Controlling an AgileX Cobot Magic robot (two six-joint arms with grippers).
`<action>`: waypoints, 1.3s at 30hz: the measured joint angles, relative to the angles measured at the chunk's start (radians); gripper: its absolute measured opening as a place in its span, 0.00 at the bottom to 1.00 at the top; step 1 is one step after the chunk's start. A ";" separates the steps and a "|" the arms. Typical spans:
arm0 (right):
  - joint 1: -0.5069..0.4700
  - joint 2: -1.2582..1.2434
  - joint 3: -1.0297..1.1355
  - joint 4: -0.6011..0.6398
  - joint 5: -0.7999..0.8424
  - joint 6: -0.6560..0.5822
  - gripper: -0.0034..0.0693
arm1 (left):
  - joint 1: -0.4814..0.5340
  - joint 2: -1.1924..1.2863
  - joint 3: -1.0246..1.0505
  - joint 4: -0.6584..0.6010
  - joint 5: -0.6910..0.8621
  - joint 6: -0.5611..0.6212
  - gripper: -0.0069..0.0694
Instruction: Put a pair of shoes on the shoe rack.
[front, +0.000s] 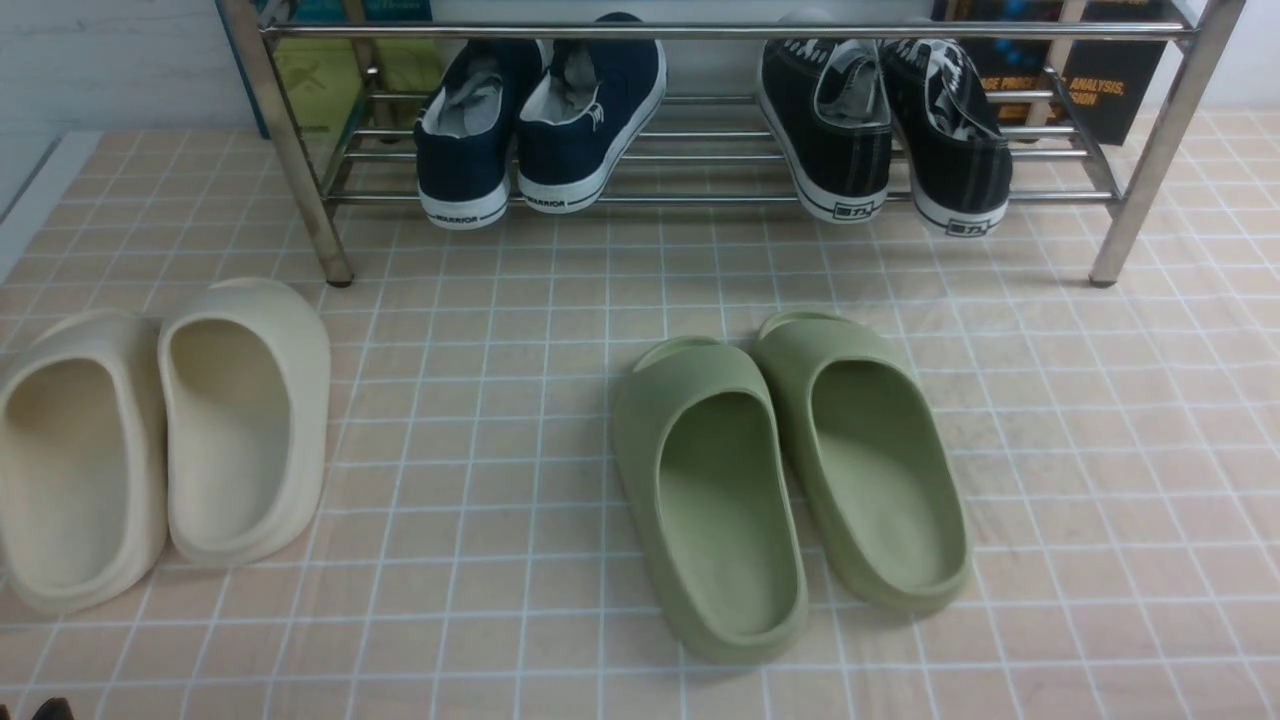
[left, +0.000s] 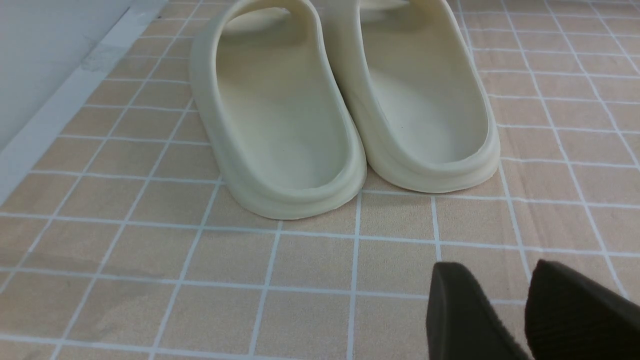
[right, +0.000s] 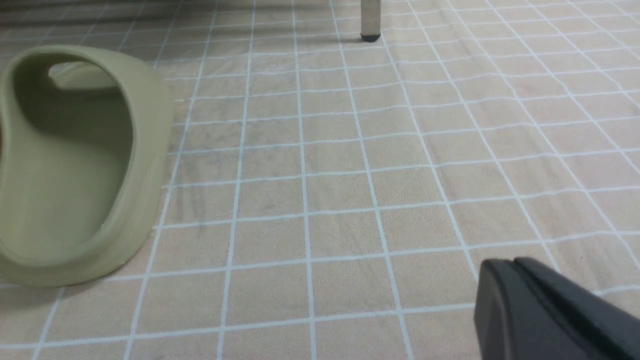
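The two black canvas lace-up sneakers with white soles sit on the low shelf of the shiny silver metal tube shoe rack, on its right part. Their heels point toward the robot and stick out a little over the front bar. The two shoes are side by side and touch or almost touch.

On the left part of the same shelf sit two navy blue sneakers marked WARRIOR, heels out too.

On the floor of tan tiles with white lines lie two green foam slides, in front of the rack and well apart from it. Two cream foam slides lie far to the left, side by side.

The left tool hangs just above the floor near the cream slides, its two dark fingers apart with a gap between them, holding nothing. The right tool is over bare tiles beside one green slide, its fingers pressed together, holding nothing.
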 joint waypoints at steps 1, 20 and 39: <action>0.000 0.000 0.000 0.001 0.000 0.000 0.04 | 0.000 0.000 0.000 0.000 0.000 0.000 0.40; 0.000 0.000 0.000 0.001 0.000 0.000 0.05 | 0.000 0.000 0.000 0.000 0.000 0.000 0.40; 0.000 0.000 0.000 0.001 0.000 -0.002 0.08 | 0.000 0.000 0.000 0.000 0.000 0.000 0.40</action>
